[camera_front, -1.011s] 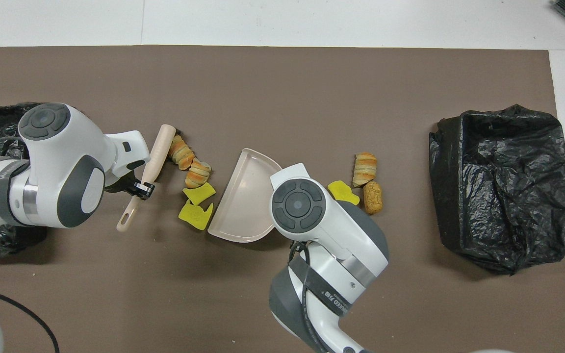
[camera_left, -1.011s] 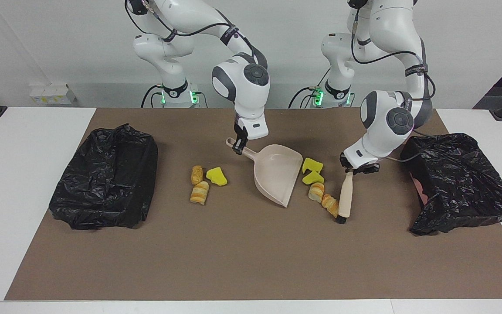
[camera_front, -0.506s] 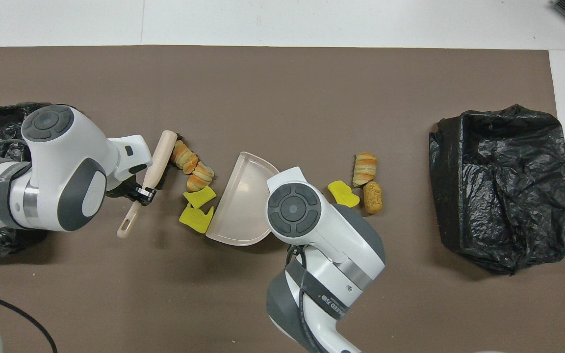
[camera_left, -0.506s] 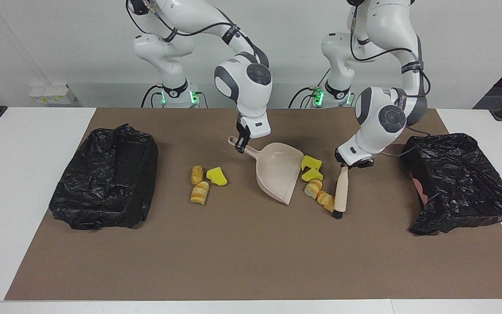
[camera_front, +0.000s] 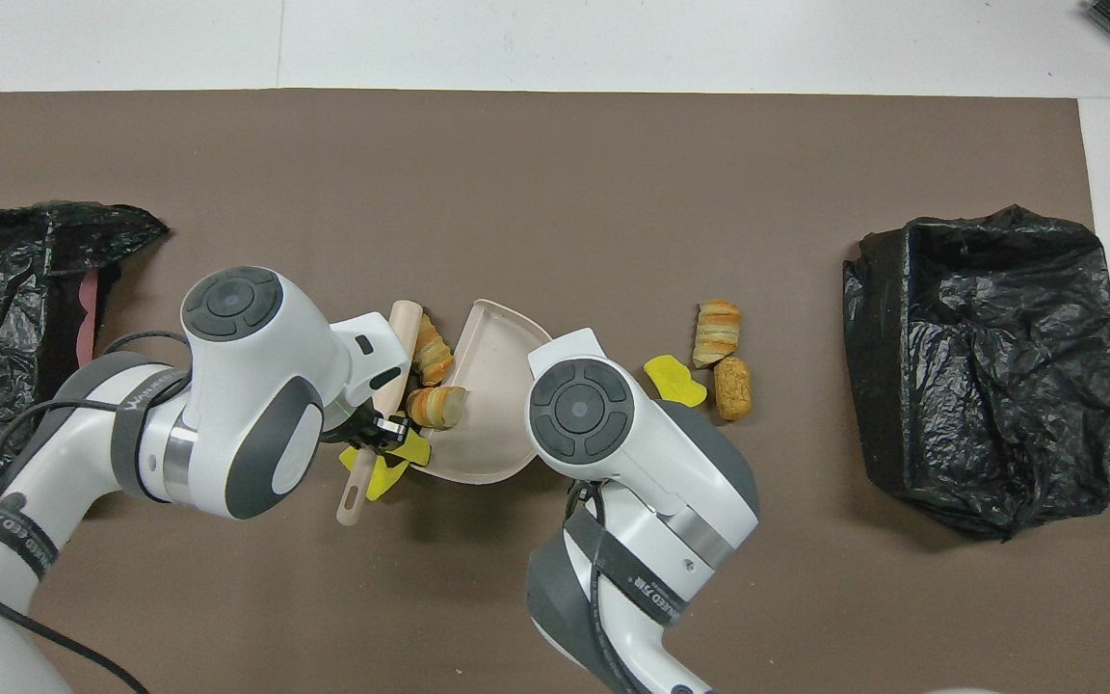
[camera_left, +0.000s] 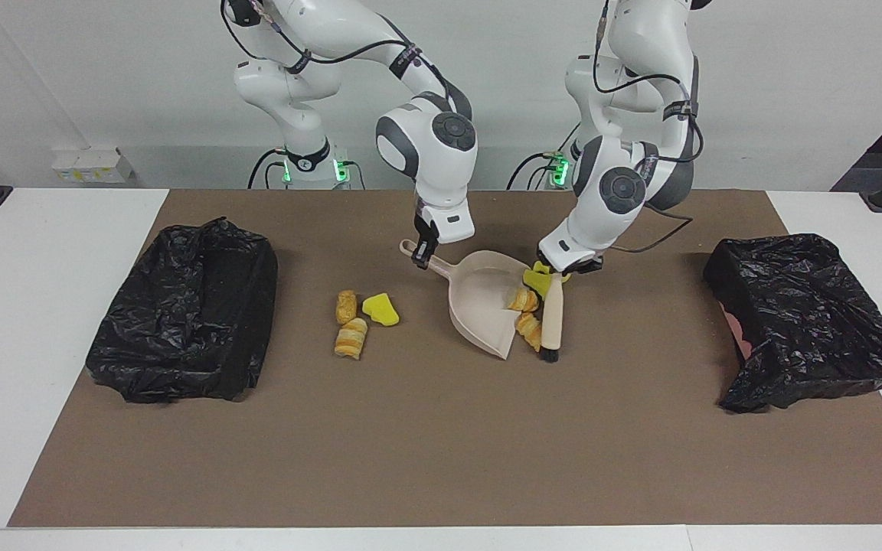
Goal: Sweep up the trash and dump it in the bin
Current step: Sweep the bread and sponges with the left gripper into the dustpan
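Your right pincer is clamped on the handle of the beige dustpan, which rests on the brown mat covering the desk, its open mouth turned toward the left arm's end.

Your left pincer is closed around the handle of the brush. The brush lies aslant just beside the dustpan's mouth, bristle end on the mat.

Trash at the dustpan's mouth:
- One striped pastry roll sits on the lip of the dustpan.
- A second roll lies between the dustpan's edge and the brush, touching the brush.
- Yellow sponge chunks are bunched under the left pincer, against the dustpan's edge nearest the robots. In the overhead view they show partly hidden by the pincer and brush handle; you cannot count them with certainty.

Trash toward the right arm's end, well apart from the dustpan:
- One yellow chunk.
- One brown crumbly roll beside that chunk.
- One striped roll farther from the robots than those two.

Two bins lined with black bags stand on the mat: one bin at the right arm's end, the other bin at the left arm's end. No trash is visible in either.
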Controlling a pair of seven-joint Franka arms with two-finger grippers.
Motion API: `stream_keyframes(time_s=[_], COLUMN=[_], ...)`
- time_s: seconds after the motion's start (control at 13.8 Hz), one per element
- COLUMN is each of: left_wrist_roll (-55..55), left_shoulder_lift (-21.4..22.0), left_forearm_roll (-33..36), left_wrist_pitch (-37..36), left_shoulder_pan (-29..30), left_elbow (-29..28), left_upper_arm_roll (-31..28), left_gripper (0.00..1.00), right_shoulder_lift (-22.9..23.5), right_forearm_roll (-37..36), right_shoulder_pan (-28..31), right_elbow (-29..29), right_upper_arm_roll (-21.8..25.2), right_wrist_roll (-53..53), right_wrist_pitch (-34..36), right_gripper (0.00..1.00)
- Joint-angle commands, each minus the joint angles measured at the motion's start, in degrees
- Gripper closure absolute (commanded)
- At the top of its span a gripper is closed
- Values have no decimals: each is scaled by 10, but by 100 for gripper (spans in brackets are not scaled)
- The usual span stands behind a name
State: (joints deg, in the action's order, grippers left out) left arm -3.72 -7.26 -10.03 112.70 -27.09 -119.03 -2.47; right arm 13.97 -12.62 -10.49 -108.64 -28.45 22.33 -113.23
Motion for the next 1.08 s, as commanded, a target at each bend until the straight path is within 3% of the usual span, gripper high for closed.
stream_keyframes(time_s=[0.0,0.36,0.65,0.87,1.01], left_wrist_roll=[-42,-107,-315,-451,-451], left_shoulder_lift=[16,68,102,141,180], left_forearm_roll=[-38,-68,-54,-36,-13], left_wrist_pitch=[-2,-20,-63,-90,-63], left_shoulder_pan=[-46,-49,-51,-45,-34], left_elbow=[-11,-3,-11,-66,-144], left_upper_arm_roll=[-6,-7,-10,-10,-10], left_gripper=[100,100,100,100,100], right_shoulder_lift=[-16,-16,-17,-15,-16], right_forearm_roll=[9,9,1,-1,0], right_shoulder_pan=[10,10,21,31,30], right_elbow=[-16,-16,-20,-20,-26], right_upper_arm_roll=[-4,-4,-1,1,-1], right_wrist_roll=[-2,2,99,212,216], right_wrist_pitch=[-4,-5,-8,-13,-14], right_gripper=[100,100,100,100,100])
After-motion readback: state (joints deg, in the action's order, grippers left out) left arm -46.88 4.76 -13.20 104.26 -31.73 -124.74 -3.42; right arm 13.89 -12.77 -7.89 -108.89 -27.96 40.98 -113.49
